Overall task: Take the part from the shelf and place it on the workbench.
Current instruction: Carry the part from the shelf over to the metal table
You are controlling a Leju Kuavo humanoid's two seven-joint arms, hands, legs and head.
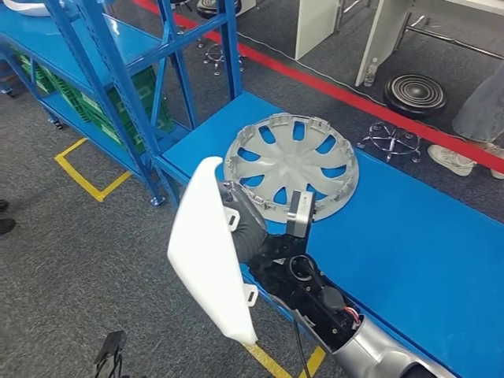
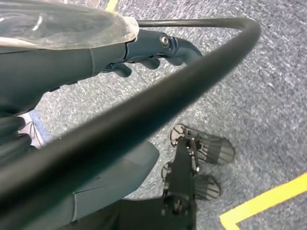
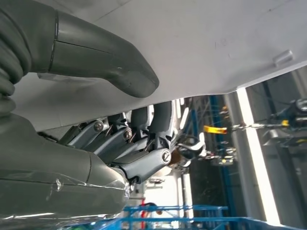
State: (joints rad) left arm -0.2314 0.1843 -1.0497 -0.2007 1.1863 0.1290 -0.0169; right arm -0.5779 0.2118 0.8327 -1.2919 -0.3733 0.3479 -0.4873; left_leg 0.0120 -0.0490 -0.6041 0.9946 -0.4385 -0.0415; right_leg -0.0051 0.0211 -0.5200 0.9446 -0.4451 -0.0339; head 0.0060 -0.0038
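the white part (image 1: 208, 248) is held by the right hand (image 1: 246, 228), thumb (image 3: 108, 57) on one face and fingers (image 3: 145, 163) closed against the other, so the grip is a clamp across the panel. the part is carried on edge, tilted, at the near left edge of the blue workbench (image 1: 416, 252), partly over the grey floor (image 1: 89, 276). it is not yet set down. a grey wheel cover (image 1: 291, 161) lies flat on the bench just beyond the hand. the blue shelf (image 1: 119, 79) stands to the far left.

the left hand (image 2: 159, 48) hangs over the floor with nothing in it, its fingers loosely curled; how far they are closed cannot be told.

for the step in hand, the part is best moved right and away from the edge, onto bare blue surface clear of the wheel cover. it should be turned flat before lowering, since an edge-first landing is likely to tip. the clamp should be released only once the part is judged fully supported by the bench.
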